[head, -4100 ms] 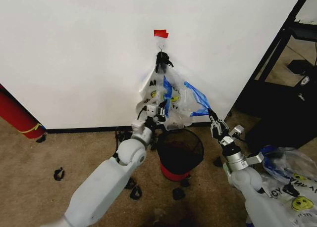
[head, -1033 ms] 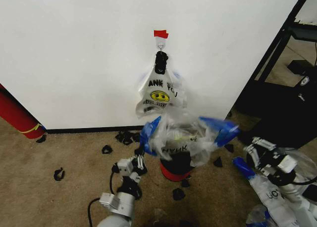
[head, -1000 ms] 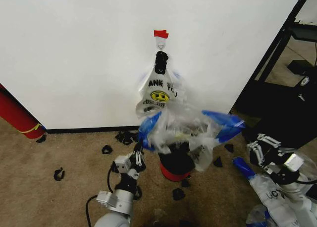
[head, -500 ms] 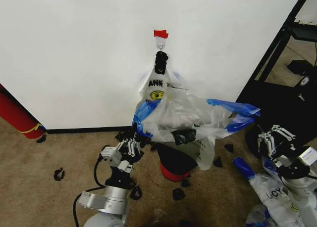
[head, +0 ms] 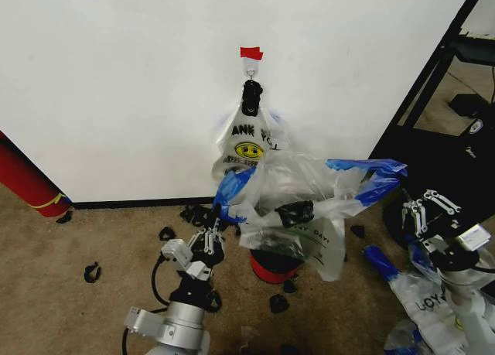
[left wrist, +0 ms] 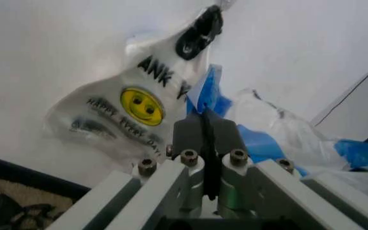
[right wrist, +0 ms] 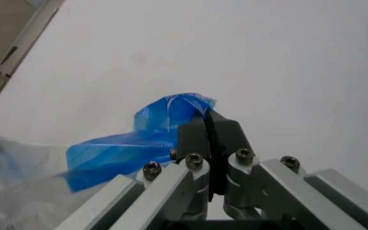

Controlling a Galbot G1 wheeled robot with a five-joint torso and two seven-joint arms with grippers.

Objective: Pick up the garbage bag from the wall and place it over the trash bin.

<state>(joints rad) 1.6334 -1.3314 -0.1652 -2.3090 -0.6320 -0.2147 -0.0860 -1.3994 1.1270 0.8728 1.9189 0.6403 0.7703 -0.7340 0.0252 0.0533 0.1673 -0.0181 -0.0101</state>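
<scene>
The garbage bag (head: pixel 302 185) is stretched open in the air above the trash bin (head: pixel 271 267), whose black mesh it mostly hides; the red base shows. My left gripper (head: pixel 210 233) is shut on the bag's blue edge left of the bin, with the fingertips (left wrist: pixel 204 112) closed on blue plastic (left wrist: pixel 212 93). To the right of the bin, my right gripper (head: pixel 421 208) is shut on the other blue edge (right wrist: pixel 139 143). On the wall (head: pixel 116 84) behind, a clipped bunch of printed bags (head: pixel 249 148) hangs from the hook under red tape (head: pixel 250 53).
A red cylinder with a yellow band (head: pixel 27 181) leans at the left. A black rack (head: pixel 441 138) stands at the right, with a pile of printed bags (head: pixel 425 293) on the floor before it. Black scraps (head: pixel 91 272) lie scattered on the carpet around the bin.
Over four seconds both grippers pulled the bag off the wall bunch and back over the bin. In the last half second the bag sagged lower and my left gripper shifted slightly right.
</scene>
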